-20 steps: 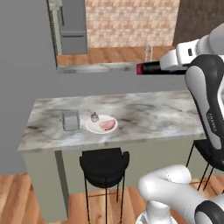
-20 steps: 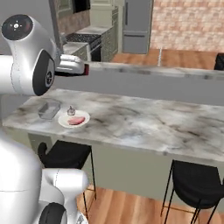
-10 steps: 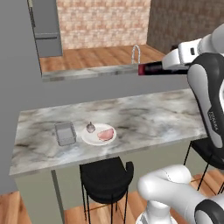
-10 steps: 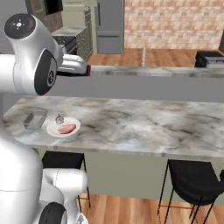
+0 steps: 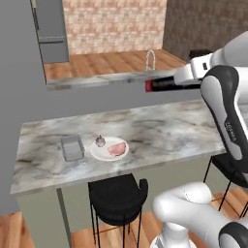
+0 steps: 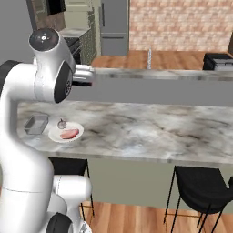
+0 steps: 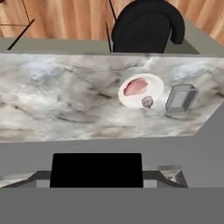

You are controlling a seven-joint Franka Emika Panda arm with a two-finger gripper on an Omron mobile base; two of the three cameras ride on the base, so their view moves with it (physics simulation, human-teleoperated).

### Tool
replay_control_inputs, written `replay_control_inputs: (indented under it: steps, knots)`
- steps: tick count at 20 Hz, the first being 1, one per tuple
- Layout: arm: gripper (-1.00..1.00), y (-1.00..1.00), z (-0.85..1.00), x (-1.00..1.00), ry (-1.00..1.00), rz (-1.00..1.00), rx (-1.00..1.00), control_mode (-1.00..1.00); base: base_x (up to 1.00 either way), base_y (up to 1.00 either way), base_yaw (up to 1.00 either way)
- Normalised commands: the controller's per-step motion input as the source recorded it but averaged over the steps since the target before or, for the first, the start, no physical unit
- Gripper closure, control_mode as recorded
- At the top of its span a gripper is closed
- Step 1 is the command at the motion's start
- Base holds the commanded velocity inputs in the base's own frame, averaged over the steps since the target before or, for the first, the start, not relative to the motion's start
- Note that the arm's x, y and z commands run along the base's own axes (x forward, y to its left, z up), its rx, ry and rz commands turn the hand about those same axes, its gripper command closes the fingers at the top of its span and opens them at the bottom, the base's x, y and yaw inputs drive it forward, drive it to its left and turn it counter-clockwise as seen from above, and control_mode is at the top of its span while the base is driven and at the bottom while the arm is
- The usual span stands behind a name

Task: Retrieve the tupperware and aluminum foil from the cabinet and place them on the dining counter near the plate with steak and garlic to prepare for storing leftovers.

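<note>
Foil is what we carry now, and the job is to set it down well, so we start from the biggest thing: the dining counter (image 5: 160,131), a long marbled slab with plenty of bare stone to the right of the dishes in the left base view. At its left end sits the tupperware (image 5: 71,147), already delivered and just beside the plate (image 5: 103,152), on which the steak (image 5: 116,148) and the garlic (image 5: 100,141) lie. The aluminum foil (image 5: 162,85) hangs high over the raised grey ledge (image 5: 97,82), red end leading, well apart from the plate. Our gripper (image 7: 104,177) is pinching the foil box, whose black body spans the space between the fingertips in the hand view. We judge that the step in hand is the carry toward the plate, and that the arm has to come forward past the ledge and then down. We think it best to keep the long box level, lower it onto open stone just beside the plate on the side away from the tub, and let go only once it rests flat, so that a swinging end does not knock the garlic.
</note>
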Motion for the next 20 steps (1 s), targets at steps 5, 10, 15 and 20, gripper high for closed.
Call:
replay_control_inputs:
  steps: [5,10,15,20]
  knots:
    - [1.0,0.15,-0.76,0.5,0.0,0.1,0.02,-1.0,0.0,0.0,0.0]
    - [1.0,0.14,-0.54,0.43,0.01,-0.14,0.28,-1.0,0.0,0.0,0.0]
    - [1.0,0.11,-0.32,0.06,0.07,-0.3,0.34,-1.0,0.0,0.0,0.0]
    - [1.0,0.1,-0.17,0.0,0.35,-0.14,0.35,-1.0,0.0,0.0,0.0]
